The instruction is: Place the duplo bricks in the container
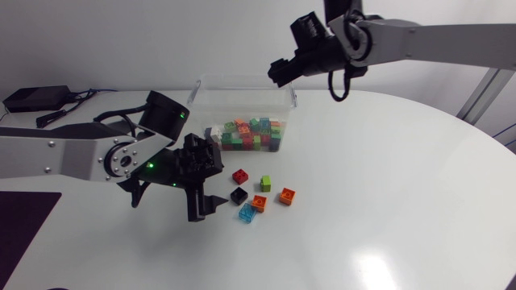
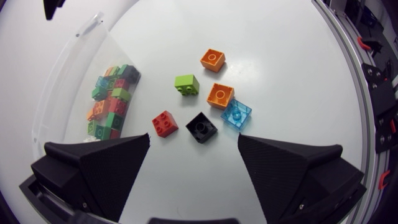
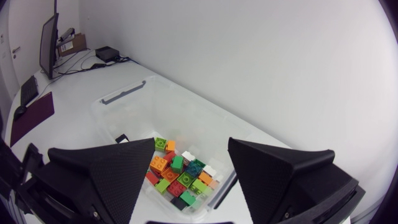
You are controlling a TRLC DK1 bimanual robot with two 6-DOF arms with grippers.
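The left gripper [image 2: 194, 138] gapes wide and empty, the black brick [image 2: 202, 127] and red brick [image 2: 165, 123] just ahead of it, the blue brick [image 2: 237, 115], green brick [image 2: 186, 84] and two orange bricks [image 2: 220, 95] loose on the table [image 2: 286, 56] beyond, while the right gripper [image 3: 191, 143], less wide but also empty, hangs over the clear container [image 3: 124, 93] with its heap of bricks [image 3: 180, 173].

Six loose duplo bricks [image 1: 259, 203], one clear container [image 1: 242, 87] of more, two arms [image 1: 64, 157] [image 1: 435, 39]
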